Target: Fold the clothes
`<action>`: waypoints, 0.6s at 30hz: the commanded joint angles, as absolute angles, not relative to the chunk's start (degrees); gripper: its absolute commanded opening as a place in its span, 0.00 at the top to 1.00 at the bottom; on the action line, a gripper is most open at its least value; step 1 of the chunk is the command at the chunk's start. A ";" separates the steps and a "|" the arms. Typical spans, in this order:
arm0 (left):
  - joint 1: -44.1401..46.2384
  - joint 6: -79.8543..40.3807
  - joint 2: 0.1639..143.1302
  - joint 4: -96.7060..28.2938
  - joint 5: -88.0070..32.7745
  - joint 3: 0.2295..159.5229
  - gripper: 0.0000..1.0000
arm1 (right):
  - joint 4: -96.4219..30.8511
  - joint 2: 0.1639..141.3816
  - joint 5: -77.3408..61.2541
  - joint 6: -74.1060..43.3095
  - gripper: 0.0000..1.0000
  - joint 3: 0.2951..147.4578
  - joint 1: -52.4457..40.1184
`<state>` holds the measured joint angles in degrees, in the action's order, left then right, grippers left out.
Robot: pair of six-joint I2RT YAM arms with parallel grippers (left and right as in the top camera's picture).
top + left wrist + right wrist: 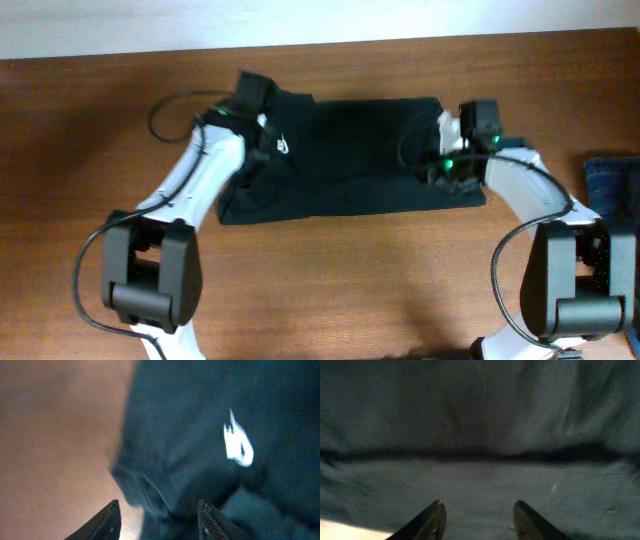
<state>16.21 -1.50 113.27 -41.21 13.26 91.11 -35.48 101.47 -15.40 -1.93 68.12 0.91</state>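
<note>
Tools first: the left tool [160, 522] is standing half-spread at the bottom of its wrist view. A rolled edge of the black T-shirt [200, 420] is bunching just beyond the tips, and I am seeing nothing pinched. The right tool [479, 520] is gaping too, hovering low over flat dark cloth with nothing between its fingers.

I am worrying most about that bunched edge on the left. If I am closing there, I am probably catching several layers at once, and the fold is dragging crooked or pulling the white logo [237, 445] side out of line. On the right, the tips are sitting so close to the fabric that any sideways move is likely snagging it and rumpling the crease running across the middle of that view.

From overhead, the shirt is lying as a wide band across the upper centre of the counter [330, 270]. The left arm [195, 180] is reaching up from the lower left to its left end. The right arm [530, 185] is bending in from the lower right to its right end. The blue denim garment [610, 180] is lying apart at the right edge.
</note>
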 commanded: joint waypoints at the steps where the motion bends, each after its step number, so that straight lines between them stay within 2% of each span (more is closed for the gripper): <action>1: 12.84 -0.84 113.67 -41.69 3.99 98.35 0.58 | -39.09 99.83 -15.99 -2.20 0.49 77.62 0.38; 2: 11.57 -0.84 113.69 -42.19 0.30 100.25 0.59 | -41.10 99.83 -15.70 -2.22 0.45 80.42 0.38; 6: 7.05 -2.28 113.69 -44.14 -9.98 106.37 0.57 | -48.01 99.90 -11.00 -3.66 0.39 90.94 0.38; 11: 4.67 -3.66 113.71 -42.06 -11.38 108.81 0.56 | -48.47 100.05 -4.14 -5.02 0.27 96.31 0.51; 12: 4.58 -3.66 114.08 -40.60 -11.40 108.81 0.49 | -47.86 100.18 -3.75 -4.95 0.25 96.47 0.73; 14: 4.60 -3.66 114.89 -37.60 -11.38 108.81 0.45 | -47.16 100.79 -3.81 -4.93 0.16 96.47 0.99; 15: 4.75 -3.66 115.50 -36.23 -11.44 108.81 0.38 | -47.18 101.30 -3.79 -4.62 0.12 96.44 1.15; 16: 4.89 -3.66 115.87 -35.73 -11.75 108.81 0.34 | -47.55 101.67 -3.84 -4.08 0.11 96.44 1.17; 18: 5.17 -3.66 116.14 -37.45 -14.81 108.81 0.34 | -50.30 101.75 -4.01 -3.25 0.12 96.44 1.15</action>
<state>4.62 -3.49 114.10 -36.40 -10.22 108.14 -48.49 101.19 -5.74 -4.19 95.70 0.99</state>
